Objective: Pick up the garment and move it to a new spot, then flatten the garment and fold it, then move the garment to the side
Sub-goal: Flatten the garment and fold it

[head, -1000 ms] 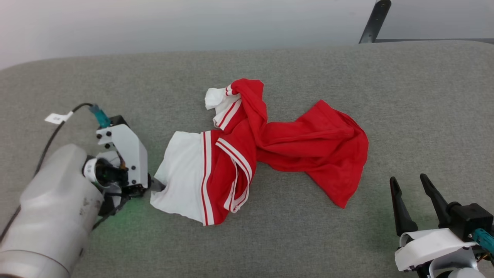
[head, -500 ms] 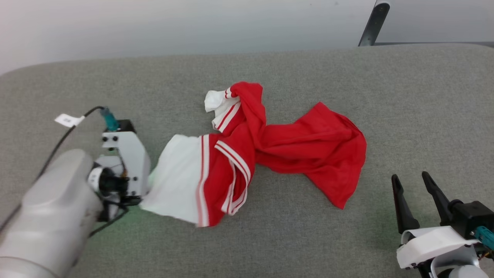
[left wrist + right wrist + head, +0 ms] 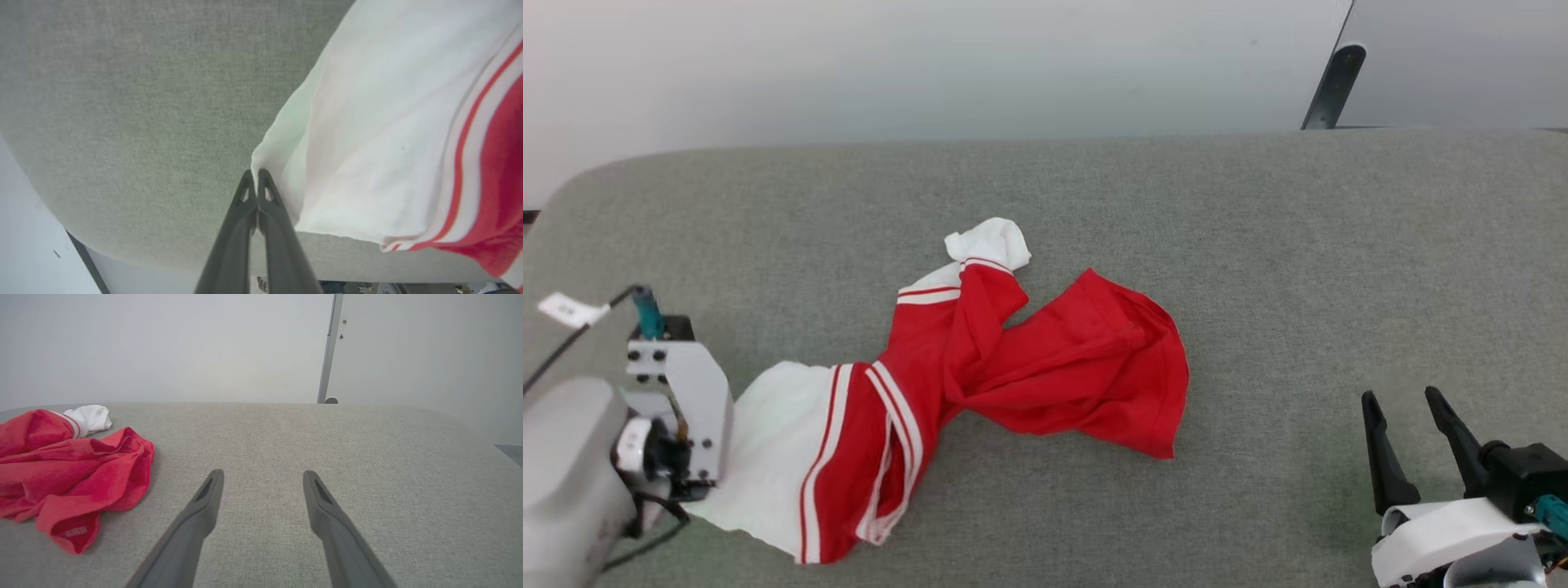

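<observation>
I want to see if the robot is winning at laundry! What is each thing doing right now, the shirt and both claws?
garment: crumpled, twisted, unfolded, lying on the grey surface.
left gripper: shut on the edge of the garment's white sleeve.
right gripper: open, holding nothing, apart from the garment.

Red body on the garment mid-frame, white sleeves at lower left and top centre, red-and-white stripes banding each one. The desk is a flecked grey-green weave all over. Dark grey fingers on the right pincer, same on the left pincer. Pale grey-white wall up top.
</observation>
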